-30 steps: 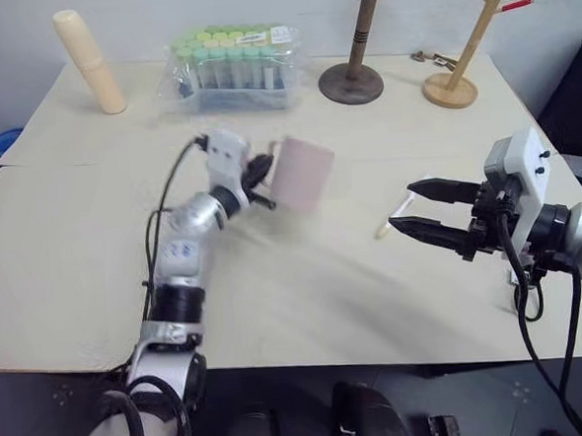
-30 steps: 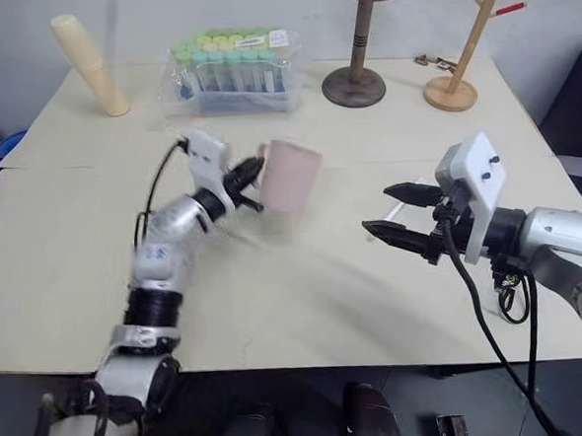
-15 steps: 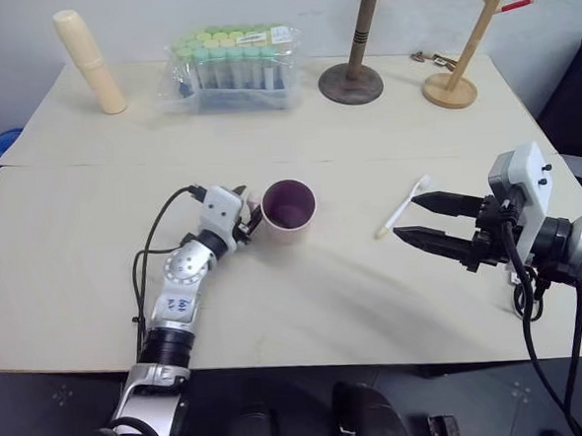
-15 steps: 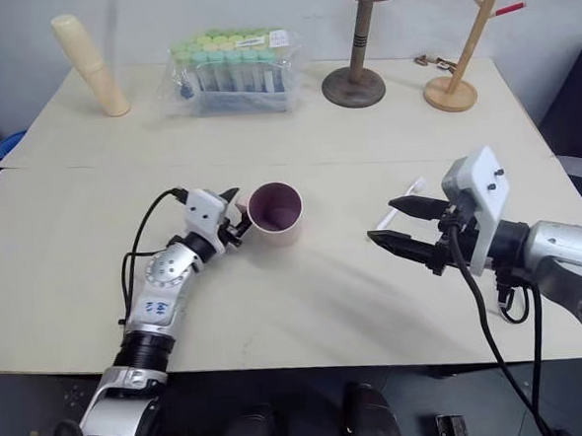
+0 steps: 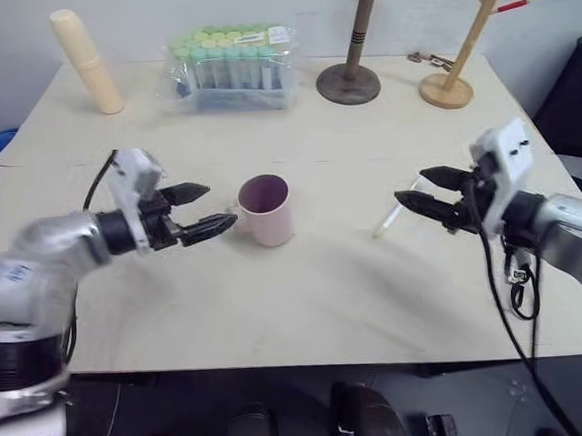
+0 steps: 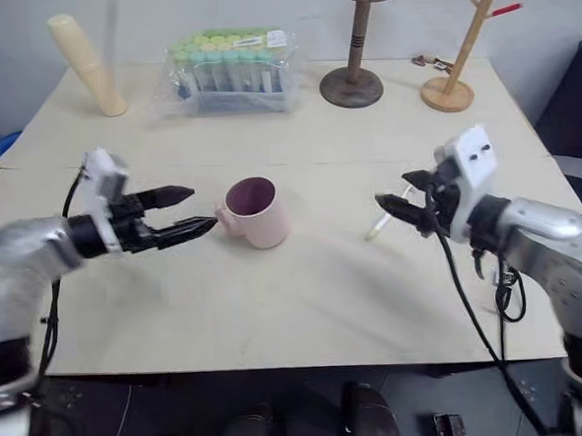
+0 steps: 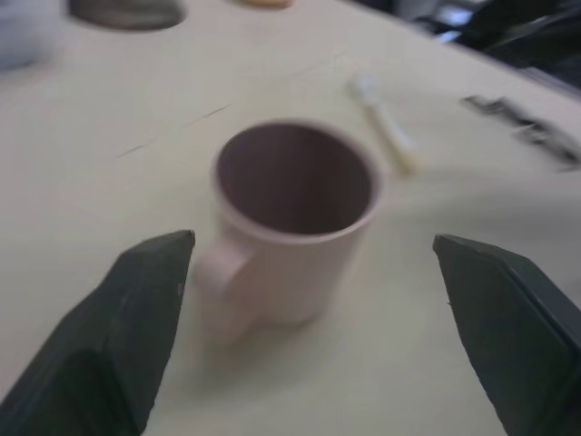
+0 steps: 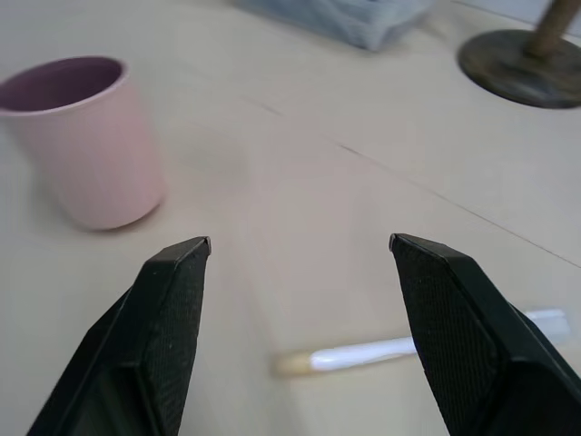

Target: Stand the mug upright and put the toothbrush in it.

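The mug (image 5: 265,209) is standing upright near the middle of the surface (image 5: 306,296), its mauve inside facing up and its small handle sticking out toward the robot's left. The left tool (image 5: 209,208) is hovering just beside that handle with its two black fingers spread wide, gripping nothing; a narrow gap is showing between the fingertips and the mug. In the left wrist view the mug (image 7: 292,218) is sitting between and beyond the two spread fingers (image 7: 136,327), touching neither.

The toothbrush (image 5: 394,215) is lying flat on the surface, well apart from the mug on the robot's right side, slanting with its yellowish handle end nearer the robot. The right tool (image 5: 415,190) is hanging right over the toothbrush's far end, its fingers parted and holding nothing. In the right wrist view the toothbrush (image 8: 390,352) is lying on the surface between and below the two open fingers (image 8: 172,309), apart from both, while the mug (image 8: 86,141) is standing off to one side.

Along the far side of the surface a tall cream cylinder (image 5: 87,60) is leaning at the left corner, a clear pack of green-capped tubes (image 5: 230,68) is sitting beside it, a dark wooden stand (image 5: 353,71) is standing next, and a light wooden rack (image 5: 459,59) is occupying the right corner
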Motion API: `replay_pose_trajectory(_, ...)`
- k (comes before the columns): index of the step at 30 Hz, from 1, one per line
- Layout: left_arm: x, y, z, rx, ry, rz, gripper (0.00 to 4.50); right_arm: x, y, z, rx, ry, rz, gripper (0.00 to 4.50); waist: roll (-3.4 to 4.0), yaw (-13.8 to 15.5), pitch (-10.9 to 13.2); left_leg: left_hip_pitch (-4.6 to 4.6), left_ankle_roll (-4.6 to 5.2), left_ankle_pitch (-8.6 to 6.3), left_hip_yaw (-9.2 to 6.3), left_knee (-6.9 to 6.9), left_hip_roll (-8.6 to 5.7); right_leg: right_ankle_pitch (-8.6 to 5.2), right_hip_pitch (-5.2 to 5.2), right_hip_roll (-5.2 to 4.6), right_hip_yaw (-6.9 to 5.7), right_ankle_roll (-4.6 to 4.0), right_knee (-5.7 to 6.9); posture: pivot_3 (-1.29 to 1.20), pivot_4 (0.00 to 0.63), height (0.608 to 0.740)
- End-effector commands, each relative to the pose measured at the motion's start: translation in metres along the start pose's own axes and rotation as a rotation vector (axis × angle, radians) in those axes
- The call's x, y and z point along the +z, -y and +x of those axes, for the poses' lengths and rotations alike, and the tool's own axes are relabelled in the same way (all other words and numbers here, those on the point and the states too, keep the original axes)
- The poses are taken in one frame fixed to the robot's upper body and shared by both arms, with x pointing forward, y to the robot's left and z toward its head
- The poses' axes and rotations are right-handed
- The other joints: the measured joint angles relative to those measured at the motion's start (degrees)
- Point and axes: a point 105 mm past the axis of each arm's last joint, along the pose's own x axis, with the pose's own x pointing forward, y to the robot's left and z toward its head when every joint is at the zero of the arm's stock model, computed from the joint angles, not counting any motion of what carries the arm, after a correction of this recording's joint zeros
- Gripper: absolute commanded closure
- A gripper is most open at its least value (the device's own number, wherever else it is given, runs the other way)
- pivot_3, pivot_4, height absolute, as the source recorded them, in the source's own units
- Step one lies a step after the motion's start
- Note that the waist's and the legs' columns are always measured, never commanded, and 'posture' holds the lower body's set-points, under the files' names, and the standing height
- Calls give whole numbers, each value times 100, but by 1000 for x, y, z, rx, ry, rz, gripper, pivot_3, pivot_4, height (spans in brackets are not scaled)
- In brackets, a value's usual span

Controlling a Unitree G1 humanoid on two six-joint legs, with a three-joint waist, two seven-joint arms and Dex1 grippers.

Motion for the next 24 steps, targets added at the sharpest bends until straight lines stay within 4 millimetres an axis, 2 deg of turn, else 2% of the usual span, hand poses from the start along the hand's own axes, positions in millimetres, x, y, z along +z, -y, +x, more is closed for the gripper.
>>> replay_pose_trajectory(1,26,40,-10,-263,-39,54,28,-16,33,21,-235,-66,116,1207,10,-14,-4,1,0,0,0,-6,-5,-1,0,-2,0,-1,-2,0,150,740)
replay_pose_trajectory(3,35,39,-10,-287,-60,86,28,-32,41,36,-299,-122,233,1207,16,-31,-5,5,-3,2,2,-14,-7,-1,0,1,-1,-2,-3,0,150,740)
replay_pose_trajectory(6,44,34,-3,-304,-85,166,28,-52,48,55,-364,-193,319,1207,21,-64,-3,3,-8,4,0,-16,-8,-2,0,6,-4,-3,-2,0,150,740)
replay_pose_trajectory(12,49,22,10,-313,-103,263,28,-60,43,91,-370,-226,472,1207,23,-277,-3,4,-11,7,1,-27,-6,-4,-3,12,-4,-6,-4,0,150,740)
replay_pose_trajectory(15,50,22,12,-322,-102,275,0,-61,35,101,-343,-232,513,1805,23,-345,-3,7,-14,8,0,-35,-2,-7,-4,14,-4,-12,-3,0,150,740)
replay_pose_trajectory(22,48,19,11,-311,-105,277,0,-63,29,102,-338,-243,487,4228,24,-439,-4,8,-13,8,-2,-39,2,-8,-5,13,-1,-13,-3,0,150,740)
replay_pose_trajectory(23,48,19,11,-310,-105,277,0,-64,29,102,-339,-243,485,4484,24,-437,-4,8,-13,8,-2,-39,3,-8,-6,12,-1,-13,-2,0,150,740)
replay_pose_trajectory(24,48,18,10,-309,-105,276,0,-65,30,101,-342,-245,478,4496,24,-435,-4,8,-14,8,-5,-38,3,-8,-6,13,-1,-14,-1,0,150,740)
